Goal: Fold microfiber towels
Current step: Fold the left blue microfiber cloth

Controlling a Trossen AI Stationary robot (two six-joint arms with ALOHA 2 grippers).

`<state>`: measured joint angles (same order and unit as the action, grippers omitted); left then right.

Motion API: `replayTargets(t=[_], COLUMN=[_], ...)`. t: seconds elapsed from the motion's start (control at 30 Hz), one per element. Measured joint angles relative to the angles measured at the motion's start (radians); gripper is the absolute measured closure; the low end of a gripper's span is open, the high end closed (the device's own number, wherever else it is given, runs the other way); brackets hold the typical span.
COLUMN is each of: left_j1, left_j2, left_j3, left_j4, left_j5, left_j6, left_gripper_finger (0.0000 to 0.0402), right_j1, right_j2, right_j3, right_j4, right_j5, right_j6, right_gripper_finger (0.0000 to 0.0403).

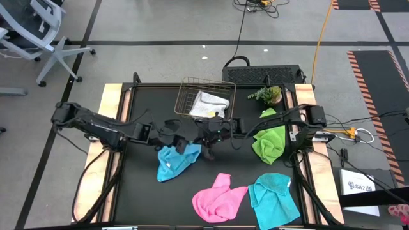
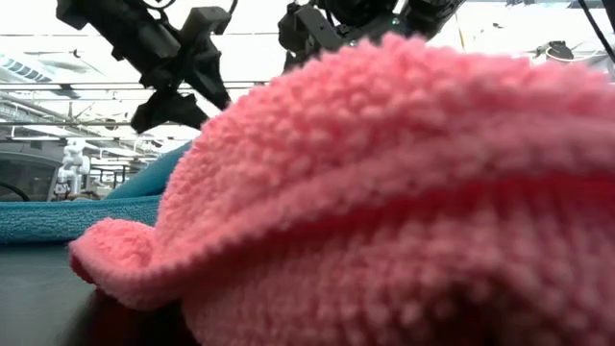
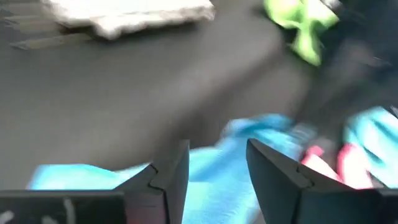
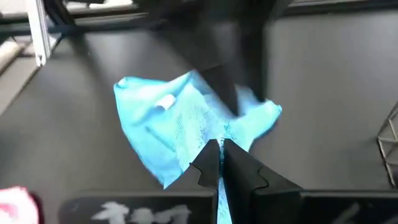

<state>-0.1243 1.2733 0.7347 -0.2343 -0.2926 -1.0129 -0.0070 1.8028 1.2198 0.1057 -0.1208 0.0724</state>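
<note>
Both my arms meet over the blue towel (image 1: 176, 161) at the middle of the tabletop (image 1: 140, 191).

My right fingers (image 4: 219, 163) are pinched tight on the towel's edge. My left fingers (image 3: 217, 171) stand apart just above the same cloth, holding nothing. A second blue towel (image 1: 275, 197) and a pink one (image 1: 219, 198) lie nearer, to the right; the green towel (image 1: 270, 142) sits far right, and the white one (image 1: 209, 104) is in the wire basket (image 1: 186, 89).
</note>
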Motion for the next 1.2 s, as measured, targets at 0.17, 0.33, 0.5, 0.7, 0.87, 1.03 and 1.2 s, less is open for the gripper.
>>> replayTargets(t=[0.17,0.33,0.5,0.7,0.87,1.03,1.2], left_j1=[0.025,0.037,0.032,-0.024,-0.083,-0.141,-0.171], left_j2=[-0.073,-0.148,-0.159,-0.099,0.012,0.167,0.338], left_j3=[0.000,0.000,0.000,-0.001,-0.002,-0.001,0.005], left_j4=[0.015,-0.008,0.000,0.010,0.124,0.331,0.521], left_j5=[-0.114,-0.147,-0.109,-0.080,-0.091,-0.186,-0.296], left_j6=[0.051,0.066,0.055,0.006,-0.030,-0.045,-0.095], left_gripper_finger=[0.0257,0.0267,0.0268,0.0268,0.0268,0.0268,0.0268], right_j1=[0.001,0.009,0.008,-0.031,-0.047,-0.047,-0.047], right_j2=[-0.040,-0.125,-0.254,-0.357,-0.359,-0.338,-0.334], right_j3=[0.000,0.000,0.000,0.000,0.000,0.000,0.000], right_j4=[-0.085,-0.143,-0.162,-0.227,-0.291,-0.303,-0.306], right_j5=[0.047,0.116,0.233,0.304,0.304,0.304,0.304], right_j6=[-0.030,-0.046,-0.115,-0.140,-0.140,-0.141,-0.140], right_gripper_finger=[0.0403,0.0403,0.0403,0.0403,0.0403,0.0403,0.0403])
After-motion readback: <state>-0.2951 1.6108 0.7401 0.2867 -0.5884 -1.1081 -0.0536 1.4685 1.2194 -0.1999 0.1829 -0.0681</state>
